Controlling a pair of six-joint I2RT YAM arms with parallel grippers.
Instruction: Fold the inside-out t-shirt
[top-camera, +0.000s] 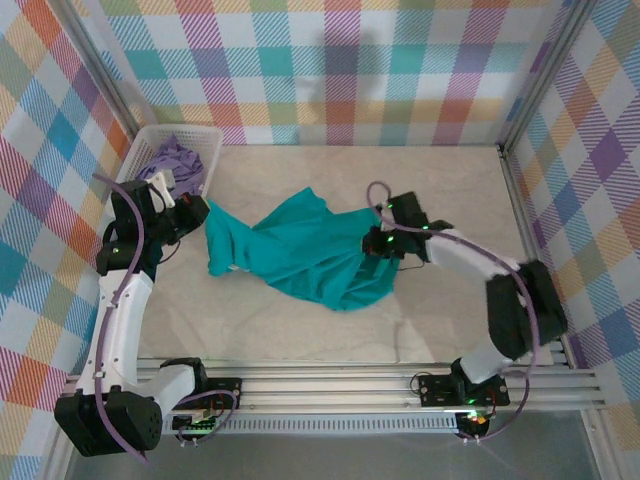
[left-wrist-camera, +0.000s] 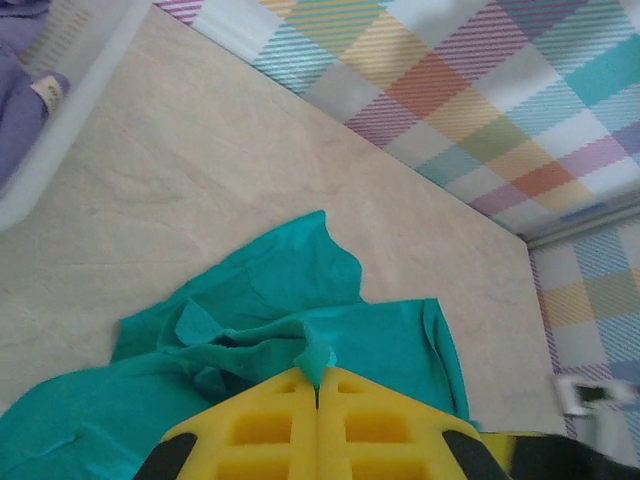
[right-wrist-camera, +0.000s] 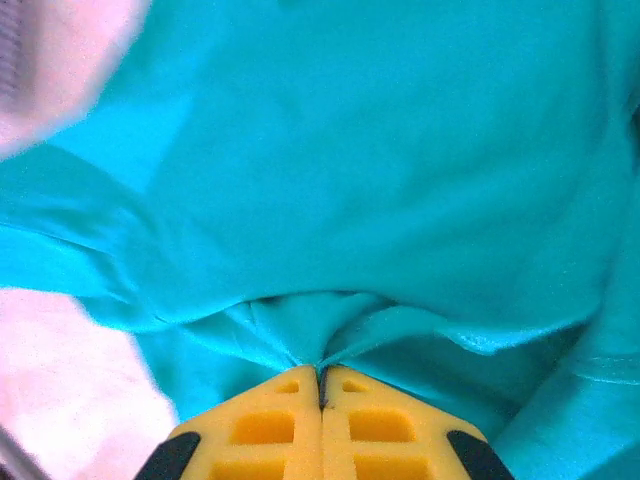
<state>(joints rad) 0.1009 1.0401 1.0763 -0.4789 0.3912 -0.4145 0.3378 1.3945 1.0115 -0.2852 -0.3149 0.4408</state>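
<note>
The inside-out t-shirt (top-camera: 300, 255) is lying crumpled in the middle of the desk (top-camera: 450, 190). The left hand (left-wrist-camera: 318, 383) and right hand (right-wrist-camera: 322, 377) are each pinching its fabric at opposite ends. The next move is probably calling for pulling it taut and flat.

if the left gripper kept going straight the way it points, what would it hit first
The t-shirt: the left gripper is shut on a pinch of it, and more bunched teal cloth lies right ahead. Past that, probably bare table, then the checked wall, though depth is unclear.
</note>
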